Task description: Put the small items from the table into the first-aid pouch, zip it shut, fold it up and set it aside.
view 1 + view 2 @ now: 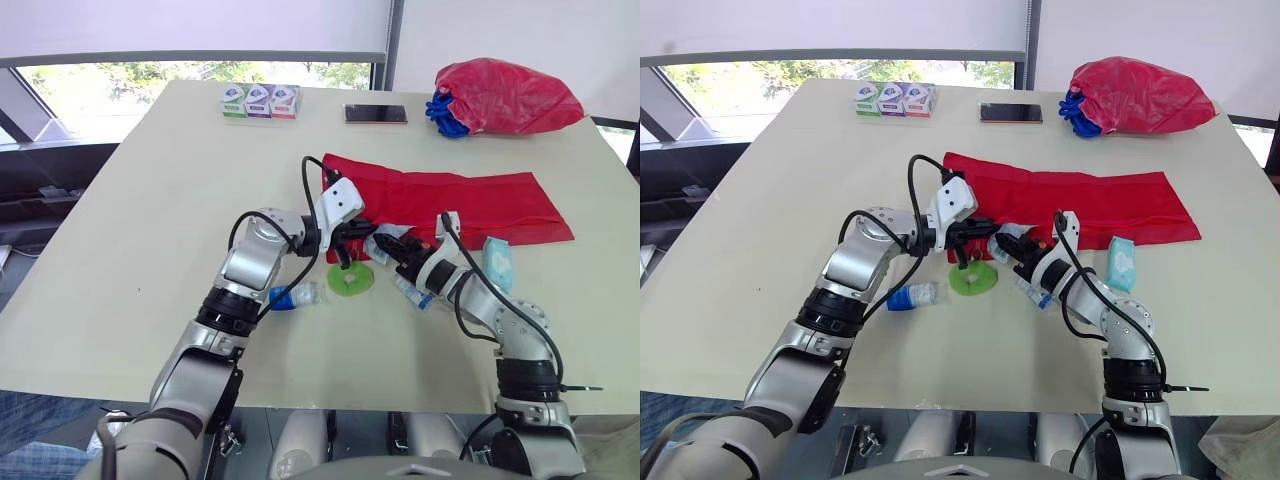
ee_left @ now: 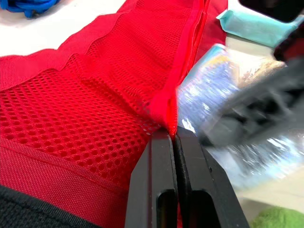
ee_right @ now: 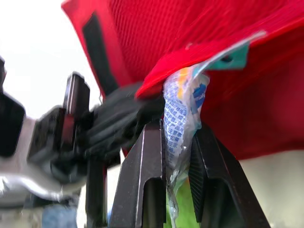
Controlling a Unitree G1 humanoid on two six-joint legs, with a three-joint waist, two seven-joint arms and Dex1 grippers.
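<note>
Phone (image 1: 376, 114), red bag (image 1: 508, 97) (blue cord (image 1: 445, 112))

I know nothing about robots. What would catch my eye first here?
The long red pouch spread across the middle of the table catches the eye first. At its near left end both grippers meet: the left gripper pinches its mesh rim, and the right gripper holds a packet at the opening. A bulging red bag sits at the far right corner.

Silver arms (image 1: 245, 265), black joints (image 1: 222, 305), looping black cables (image 1: 304, 185), white wrist housings (image 1: 340, 197), black fingers (image 2: 154, 190).
</note>
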